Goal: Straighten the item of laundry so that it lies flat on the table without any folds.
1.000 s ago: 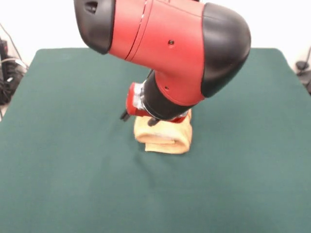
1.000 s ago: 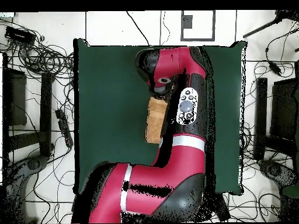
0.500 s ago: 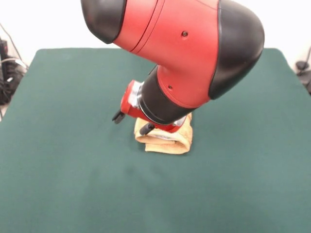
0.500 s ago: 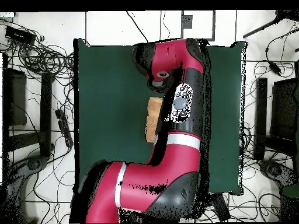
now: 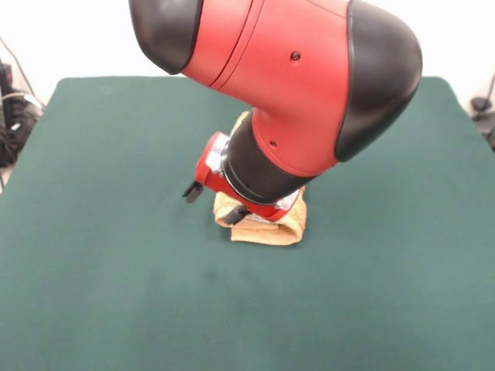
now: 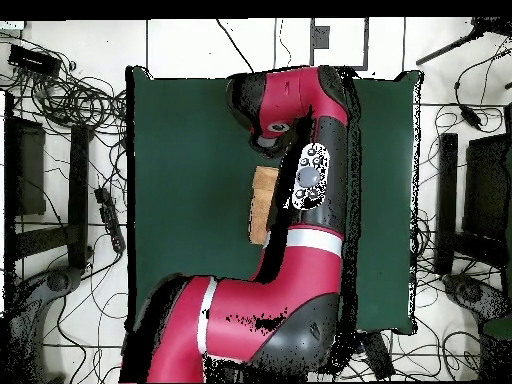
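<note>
The orange-tan towel (image 5: 267, 229) lies folded over on itself in a thick bundle near the middle of the dark green table (image 5: 93, 232). In the overhead view the towel (image 6: 263, 205) shows as a narrow strip on the table (image 6: 190, 200), partly under the arm. My gripper (image 5: 215, 202) hangs from the red wrist just above the towel's left end. Its two black fingertips (image 5: 191, 190) stand apart, with nothing seen between them. The arm's bulk hides the towel's far part. In the overhead view the arm hides the gripper.
Cables (image 5: 11, 116) lie off the table's left edge in the front view. In the overhead view, cables (image 6: 70, 100) and dark stands (image 6: 450, 200) ring the table on the floor.
The arm has swung toward the camera and the gripper has tilted, its fingertips shifting slightly lower toward the towel's near end. The towel has not moved.
</note>
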Robot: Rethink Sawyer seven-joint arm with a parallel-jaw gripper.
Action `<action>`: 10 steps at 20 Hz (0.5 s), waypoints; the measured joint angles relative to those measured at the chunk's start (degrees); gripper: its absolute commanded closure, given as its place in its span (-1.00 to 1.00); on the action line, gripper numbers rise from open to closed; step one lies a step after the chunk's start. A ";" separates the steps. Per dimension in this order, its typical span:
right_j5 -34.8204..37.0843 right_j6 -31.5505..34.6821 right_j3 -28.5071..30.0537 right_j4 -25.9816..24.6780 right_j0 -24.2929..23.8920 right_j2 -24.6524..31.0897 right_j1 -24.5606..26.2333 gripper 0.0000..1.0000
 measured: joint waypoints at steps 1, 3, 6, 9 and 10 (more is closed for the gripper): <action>-0.16 0.31 0.00 0.19 0.00 0.00 0.00 -1.00; -0.41 0.68 0.01 0.45 0.00 0.00 0.02 -1.00; -1.09 0.91 0.09 0.94 0.00 0.00 0.02 -1.00; -2.60 1.31 0.25 1.91 0.00 0.00 0.06 -1.00; -2.95 1.54 0.26 2.21 0.00 0.00 0.09 -1.00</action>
